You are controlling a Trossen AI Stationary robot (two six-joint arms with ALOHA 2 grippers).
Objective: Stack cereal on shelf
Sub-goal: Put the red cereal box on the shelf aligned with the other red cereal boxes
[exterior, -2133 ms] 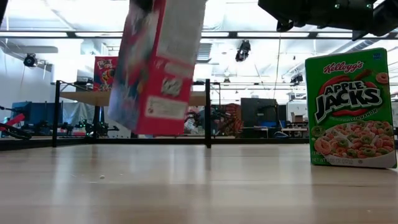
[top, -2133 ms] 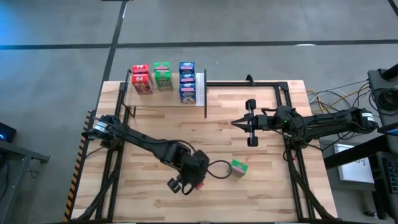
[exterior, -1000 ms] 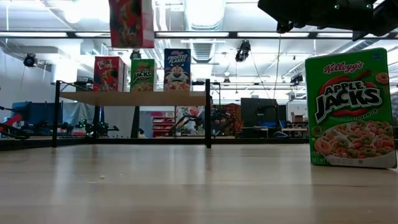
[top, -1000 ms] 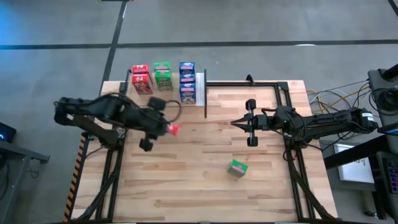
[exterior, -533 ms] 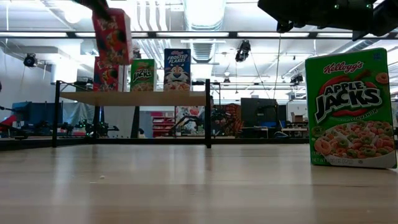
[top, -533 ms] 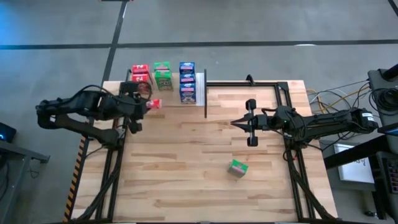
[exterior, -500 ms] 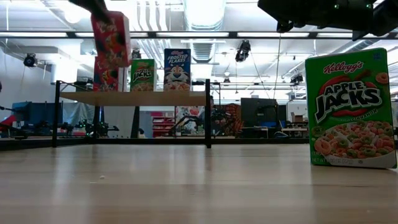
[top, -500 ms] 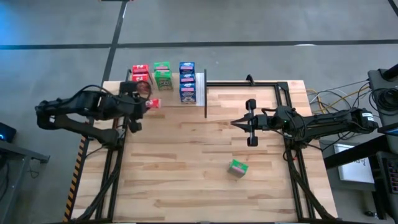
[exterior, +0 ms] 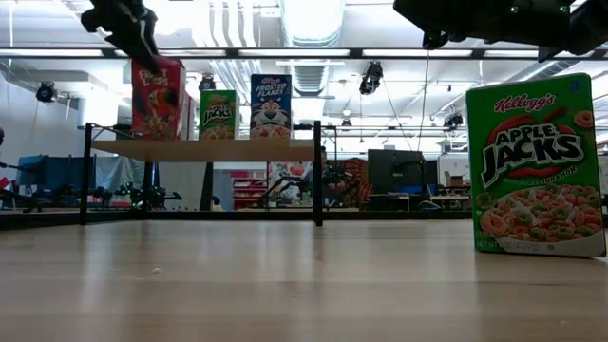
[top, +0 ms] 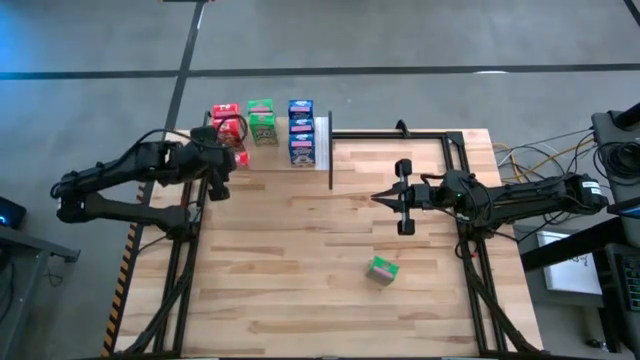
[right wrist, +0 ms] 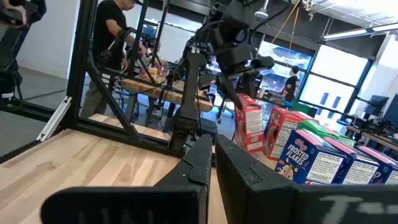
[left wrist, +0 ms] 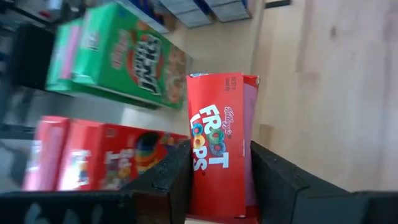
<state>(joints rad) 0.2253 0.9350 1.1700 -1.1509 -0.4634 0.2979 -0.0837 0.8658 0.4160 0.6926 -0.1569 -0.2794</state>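
Wooden tabletop (top: 300,260) fills your overhead view, with the shelf (top: 322,143) at its far edge. Your left gripper (top: 228,140) is at the shelf's left end, fingers clamped on a red Froot Loops box (left wrist: 219,147), just beside the red boxes (top: 224,111) already there. Next along the shelf you see two green boxes (top: 261,122) and blue boxes (top: 301,130). One green Apple Jacks box (top: 382,270) stands on the table, well apart. Your right gripper (top: 381,199) waits mid-table, fingers shut on nothing.
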